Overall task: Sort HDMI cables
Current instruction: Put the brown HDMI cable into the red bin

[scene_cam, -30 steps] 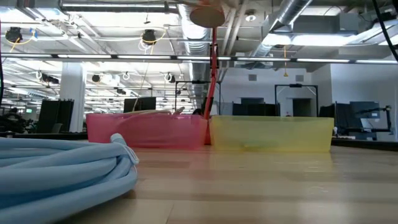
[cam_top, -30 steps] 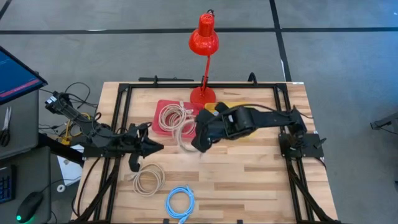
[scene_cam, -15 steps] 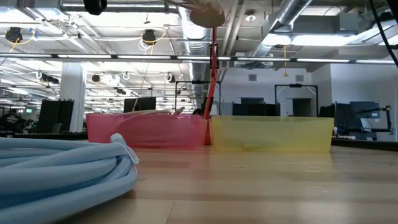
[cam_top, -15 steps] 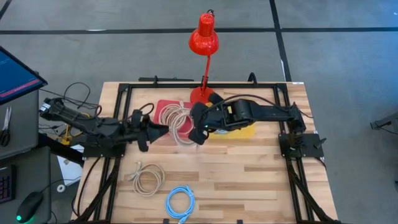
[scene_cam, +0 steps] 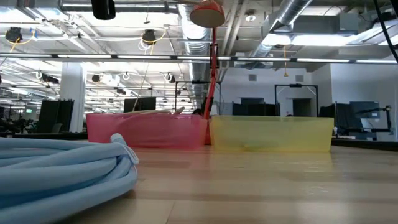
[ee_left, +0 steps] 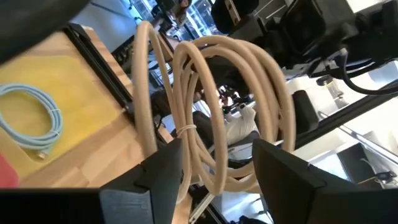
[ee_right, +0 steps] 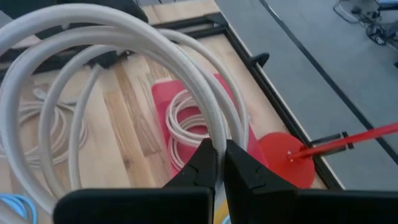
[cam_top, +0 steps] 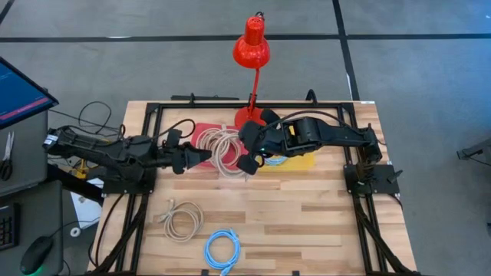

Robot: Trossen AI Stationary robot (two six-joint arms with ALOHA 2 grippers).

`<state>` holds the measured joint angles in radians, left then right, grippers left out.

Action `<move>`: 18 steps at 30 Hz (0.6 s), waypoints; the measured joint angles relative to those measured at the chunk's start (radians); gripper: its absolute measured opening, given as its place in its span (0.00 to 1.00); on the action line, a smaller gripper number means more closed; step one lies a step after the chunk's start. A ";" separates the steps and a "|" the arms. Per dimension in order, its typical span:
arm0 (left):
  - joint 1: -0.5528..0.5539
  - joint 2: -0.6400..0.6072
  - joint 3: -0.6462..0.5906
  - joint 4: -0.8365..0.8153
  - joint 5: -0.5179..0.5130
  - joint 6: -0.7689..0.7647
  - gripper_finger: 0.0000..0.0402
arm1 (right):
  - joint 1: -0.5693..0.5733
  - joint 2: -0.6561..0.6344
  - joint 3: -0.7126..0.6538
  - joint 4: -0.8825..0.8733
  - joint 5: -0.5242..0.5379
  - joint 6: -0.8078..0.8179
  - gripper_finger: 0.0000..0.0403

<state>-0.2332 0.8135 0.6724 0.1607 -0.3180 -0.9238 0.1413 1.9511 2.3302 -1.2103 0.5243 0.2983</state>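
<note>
My right gripper (cam_top: 249, 159) is shut on a beige HDMI cable coil (cam_top: 226, 153) at the right edge of the red tray (cam_top: 201, 132). My left gripper (cam_top: 203, 156) reaches in from the left over that tray. It is open, its fingers (ee_left: 163, 168) on either side of the same coil's strands (ee_left: 196, 134); whether they touch I cannot tell. Another beige coil (ee_right: 186, 124) lies inside the red tray. A light blue coil (ee_left: 31, 118) lies in the yellow tray (cam_top: 299, 159). A beige coil (cam_top: 182, 220) and a blue coil (cam_top: 222, 249) rest on the table near its front edge. My right gripper pinches a single strand of the beige coil at one spot on its rim (ee_right: 214, 134) between its two fingers. The fingers come from the table's right, slanting down, and lie across the strand. The coil is lifted clear and spreads away from the fingertips over the red tray's edge.
A red desk lamp stands on its base (cam_top: 249, 116) just behind the two trays, its head (cam_top: 252, 47) beyond the far edge. Black frame rails (cam_top: 149, 130) run along the table's sides. In the low view the blue coil (scene_cam: 62, 168) fills the near left.
My right gripper has carried the beige coil a little toward the far edge and up, over the red tray's right part. My left gripper has moved toward the far edge and rightward, up to that coil. The coils near the front edge have stayed put.
</note>
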 joint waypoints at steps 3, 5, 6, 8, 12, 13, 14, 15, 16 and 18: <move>0.006 0.000 0.000 0.011 0.012 -0.002 0.49 | 0.000 -0.001 0.000 0.031 -0.002 -0.015 0.00; 0.006 0.000 0.000 0.013 0.013 -0.002 0.49 | 0.000 -0.001 0.000 0.048 -0.003 -0.021 0.00; 0.006 0.000 0.000 0.016 0.013 -0.002 0.48 | 0.000 -0.001 0.000 0.051 -0.003 -0.021 0.00; 0.006 0.000 0.000 0.019 0.013 -0.002 0.48 | 0.000 -0.001 0.000 0.051 -0.004 -0.026 0.00; 0.006 -0.001 0.000 0.020 0.014 -0.001 0.48 | -0.001 -0.001 0.000 0.024 -0.070 -0.036 0.00; 0.006 -0.001 0.000 0.020 0.014 0.000 0.48 | -0.001 -0.002 0.000 0.007 -0.095 -0.037 0.00; 0.006 -0.002 0.000 0.022 0.013 0.000 0.48 | 0.000 -0.004 0.000 -0.011 -0.115 -0.037 0.00; 0.006 -0.002 0.000 0.023 0.013 0.000 0.48 | 0.000 -0.007 0.000 -0.023 -0.134 -0.037 0.00; 0.006 -0.002 0.000 0.023 0.013 0.001 0.48 | 0.000 -0.009 0.000 -0.031 -0.152 -0.036 0.00; 0.006 -0.002 0.000 0.023 0.013 0.002 0.48 | 0.004 -0.010 0.000 -0.044 -0.182 -0.036 0.00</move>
<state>-0.2276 0.8120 0.6724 0.1833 -0.3046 -0.9218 0.1449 1.9408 2.3306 -1.2539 0.3423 0.2619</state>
